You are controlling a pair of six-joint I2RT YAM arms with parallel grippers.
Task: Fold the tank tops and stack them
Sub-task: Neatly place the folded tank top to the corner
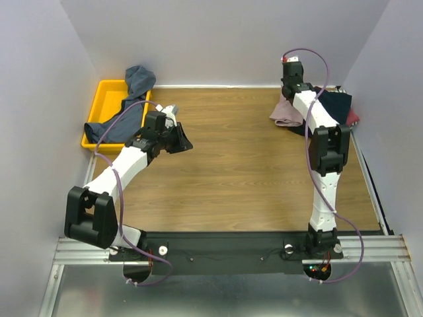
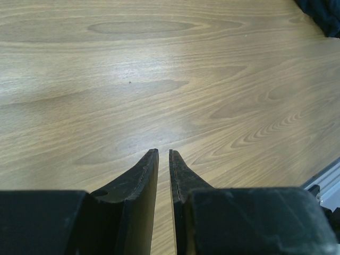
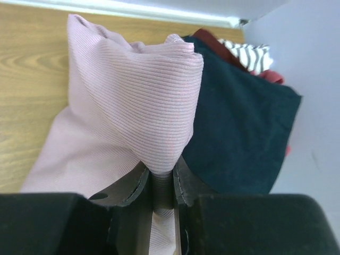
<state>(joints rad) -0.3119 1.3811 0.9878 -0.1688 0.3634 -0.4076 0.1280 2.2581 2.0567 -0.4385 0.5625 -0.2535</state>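
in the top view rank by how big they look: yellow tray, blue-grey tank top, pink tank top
1. Yellow plastic tray, partly covered.
2. Slate blue-grey cotton tank top.
3. Dusty pink ribbed tank top, partly hidden by the right arm, so unsure.

At upper left a slate blue-grey tank top (image 1: 129, 105) hangs over the yellow tray (image 1: 104, 100). At upper right a pink tank top (image 1: 287, 112) lies beside a dark navy one (image 1: 337, 105).

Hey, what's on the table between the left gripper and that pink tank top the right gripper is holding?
Nothing: in the overhead view only bare wooden table runs from the left gripper to the pink tank top pinched by the right gripper.
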